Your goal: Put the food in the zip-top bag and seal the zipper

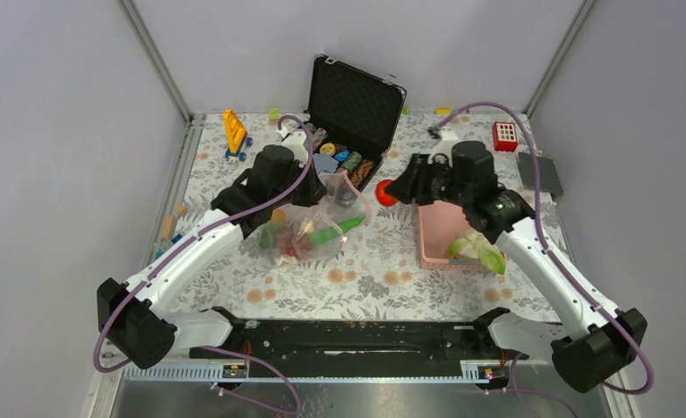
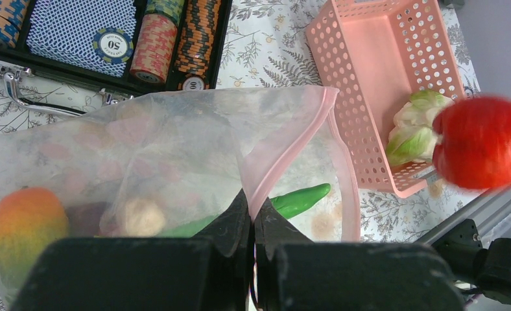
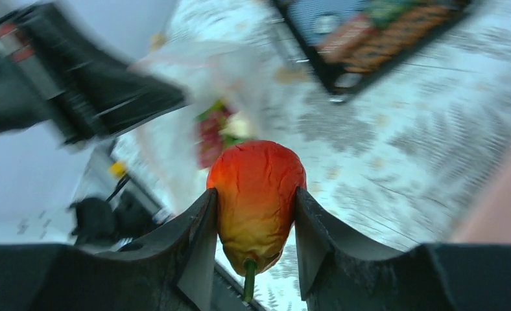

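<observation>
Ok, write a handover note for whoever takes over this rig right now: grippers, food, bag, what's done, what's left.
Left gripper: shut on the zipper, holding the zip-top bag open.
Right gripper: shut on the red fruit, in the air between pink basket and bag.
Done: mango and green vegetable in the bag.
Left: bag the fruit, then the leafy pieces from the basket; seal.

1. Table, under a floral-print cover, is carrying everything.
2. Black case is standing open at far centre, lid up, chip stacks showing inside.
3. Zip-top bag is resting left of centre, just in front of the case.
4. Pink basket is sitting right of centre.
5. Yellow toy is standing far left; red box and dark grey pad are lying far right.
6. Small blocks are lying along the left edge.
</observation>
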`<action>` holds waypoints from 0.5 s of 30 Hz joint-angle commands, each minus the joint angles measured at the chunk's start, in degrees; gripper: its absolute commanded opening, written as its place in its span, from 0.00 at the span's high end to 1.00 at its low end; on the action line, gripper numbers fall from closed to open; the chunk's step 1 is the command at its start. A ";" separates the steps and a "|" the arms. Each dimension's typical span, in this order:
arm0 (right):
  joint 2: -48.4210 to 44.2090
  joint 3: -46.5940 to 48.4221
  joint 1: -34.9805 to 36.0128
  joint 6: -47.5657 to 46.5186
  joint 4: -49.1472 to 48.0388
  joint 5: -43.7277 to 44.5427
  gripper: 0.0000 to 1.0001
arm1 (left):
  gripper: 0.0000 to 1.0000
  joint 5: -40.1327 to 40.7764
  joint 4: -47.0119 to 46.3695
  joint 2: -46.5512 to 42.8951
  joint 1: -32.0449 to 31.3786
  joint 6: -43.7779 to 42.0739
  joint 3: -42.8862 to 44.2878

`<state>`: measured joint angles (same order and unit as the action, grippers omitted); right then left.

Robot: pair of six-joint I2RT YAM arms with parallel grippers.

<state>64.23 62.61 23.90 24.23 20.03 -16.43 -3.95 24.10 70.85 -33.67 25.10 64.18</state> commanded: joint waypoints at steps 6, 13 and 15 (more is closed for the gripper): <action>10.73 9.69 17.01 -3.85 -9.84 -0.98 0.79 | 1.00 -1.20 -2.56 -3.69 0.28 0.82 0.92; 21.95 18.94 22.70 -5.95 -4.13 4.57 0.40 | 1.00 -1.58 -2.65 -5.48 0.28 0.83 0.34; 22.83 20.14 23.26 -6.12 -2.81 4.85 0.22 | 1.00 -1.39 -2.73 -5.63 0.29 0.89 0.16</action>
<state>85.32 78.35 45.12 19.92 15.11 -14.13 -3.51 25.28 67.29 -32.99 25.26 63.99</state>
